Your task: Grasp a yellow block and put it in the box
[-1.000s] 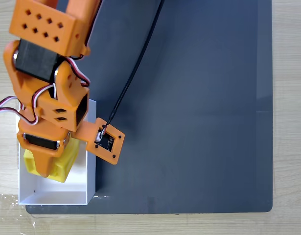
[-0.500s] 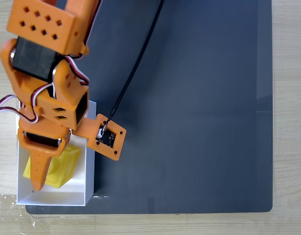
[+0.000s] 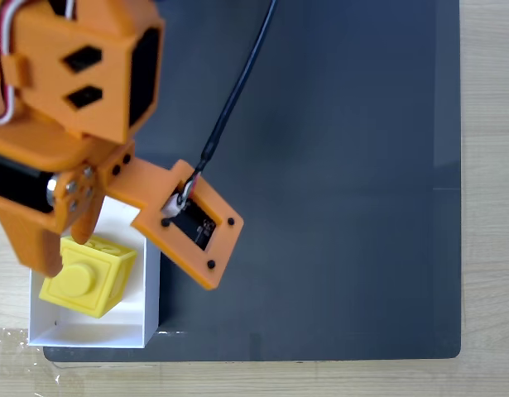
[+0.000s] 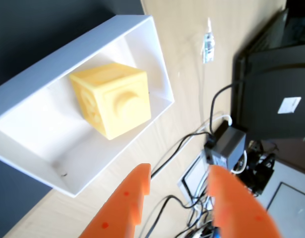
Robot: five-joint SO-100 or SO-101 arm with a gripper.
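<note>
Fixed view: yellow block (image 3: pixel 87 278) sits inside the box (image 3: pixel 148 302) at lower left of frame, tilted a bit against the box's lines, round stud facing up. Gripper (image 3: pixel 62 248) hangs over the block's upper-left corner; one orange fingertip overlaps the block edge in the picture, contact cannot be told from here. Box sits mostly on the dark mat (image 3: pixel 337 165), just its left edge over the wooden table (image 3: pixel 486 248). Judged step: placement done, block dropped in; next move is just to lift clear and retreat without clipping the box wall.

Wrist view: block (image 4: pixel 112 98) at upper left of frame, resting in the box (image 4: pixel 159 64), pale yellow, one stud on the visible face, clean edges. Gripper (image 4: pixel 179 196) at bottom center, fingers spread apart, nothing between them, well off the block. Cables (image 4: pixel 192 144) and a black adapter (image 4: pixel 225 147) lie on the table at right.
</note>
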